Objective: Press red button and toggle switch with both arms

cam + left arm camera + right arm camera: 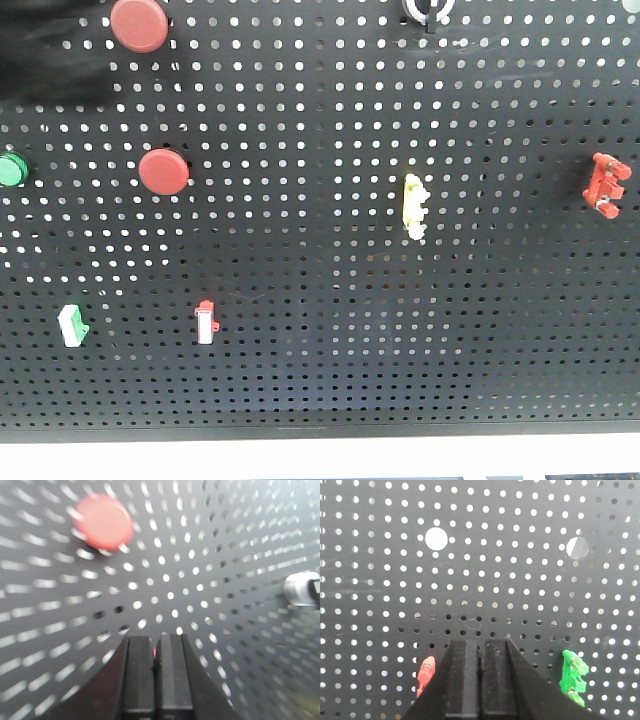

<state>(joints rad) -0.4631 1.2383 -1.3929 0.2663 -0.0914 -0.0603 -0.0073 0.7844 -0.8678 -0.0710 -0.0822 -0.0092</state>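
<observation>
The left pincer [156, 641] is closed, facing the pegboard [200, 580]; the red button [104, 521] sits up and left of it. The right pincer [480, 644] is closed too, with a red toggle switch [425, 676] just left of it and a green switch [573, 677] to its right.

Lab test rig, black pegboard [320, 380], wall-mounted red button [164, 172], toggle switch [205, 322]

The black board [330, 400] looks like dull metal full of little holes. The red button [164, 172] is smooth plastic. The silver knob [299, 588] looks shiny like metal.
</observation>
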